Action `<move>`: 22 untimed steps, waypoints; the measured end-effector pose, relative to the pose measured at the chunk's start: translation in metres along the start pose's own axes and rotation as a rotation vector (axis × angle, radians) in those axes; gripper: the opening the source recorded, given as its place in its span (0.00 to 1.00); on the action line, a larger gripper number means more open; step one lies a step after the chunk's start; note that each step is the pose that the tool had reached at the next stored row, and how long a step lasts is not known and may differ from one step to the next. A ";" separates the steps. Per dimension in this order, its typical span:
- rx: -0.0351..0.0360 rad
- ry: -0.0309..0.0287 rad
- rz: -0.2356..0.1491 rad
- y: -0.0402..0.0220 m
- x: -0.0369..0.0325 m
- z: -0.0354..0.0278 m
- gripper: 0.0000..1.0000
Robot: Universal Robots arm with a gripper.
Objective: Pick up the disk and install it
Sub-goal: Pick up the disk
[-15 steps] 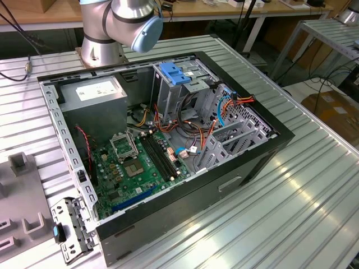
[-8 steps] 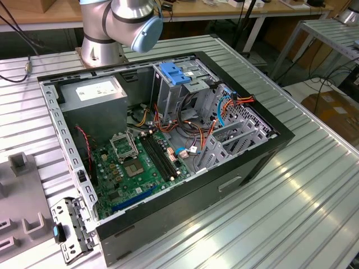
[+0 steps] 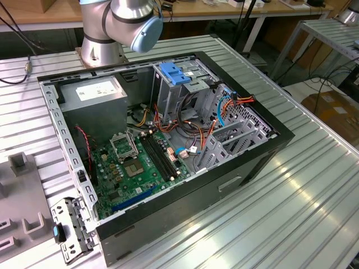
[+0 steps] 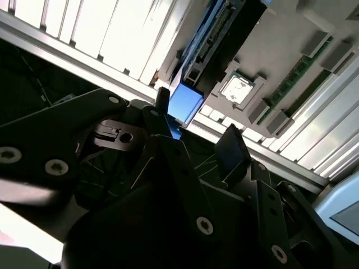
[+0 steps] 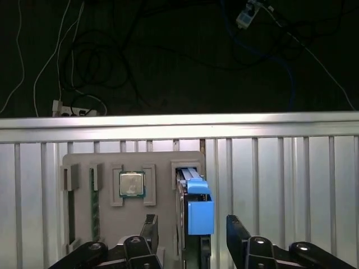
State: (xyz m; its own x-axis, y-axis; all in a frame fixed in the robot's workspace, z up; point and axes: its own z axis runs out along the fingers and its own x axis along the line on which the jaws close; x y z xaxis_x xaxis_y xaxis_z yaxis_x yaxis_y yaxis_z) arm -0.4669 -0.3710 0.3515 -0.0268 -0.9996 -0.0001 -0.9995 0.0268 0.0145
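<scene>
The disk (image 5: 194, 216) stands on edge in a slot of a grey fixture plate (image 5: 162, 162), with its blue carrier rail facing the camera. My gripper (image 5: 193, 238) is open. One black finger (image 5: 150, 231) is on each side of the disk, and both are clear of it. In the second wrist view the same blue rail of the disk (image 4: 185, 102) sits between the gripper's (image 4: 196, 130) two fingertips (image 4: 231, 147). The open computer case (image 3: 263, 151) lies on the ribbed metal table in the exterior view.
The fixture plate also holds a processor chip (image 5: 132, 184) and a memory stick (image 5: 95, 203). Inside the case are a tall metal drive cage with a blue latch (image 3: 175, 74), a grey power-supply box (image 3: 92, 92) and a green motherboard (image 3: 137, 162). The arm's base (image 3: 104, 47) stands behind the case.
</scene>
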 end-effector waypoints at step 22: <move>0.0033 -0.0047 -0.002 0.0022 0.0000 0.0418 0.60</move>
State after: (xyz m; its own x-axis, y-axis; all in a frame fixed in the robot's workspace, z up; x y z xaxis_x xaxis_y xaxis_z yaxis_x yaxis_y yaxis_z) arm -0.4697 -0.3710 0.3098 -0.0249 -0.9997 -0.0048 -0.9996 0.0248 0.0112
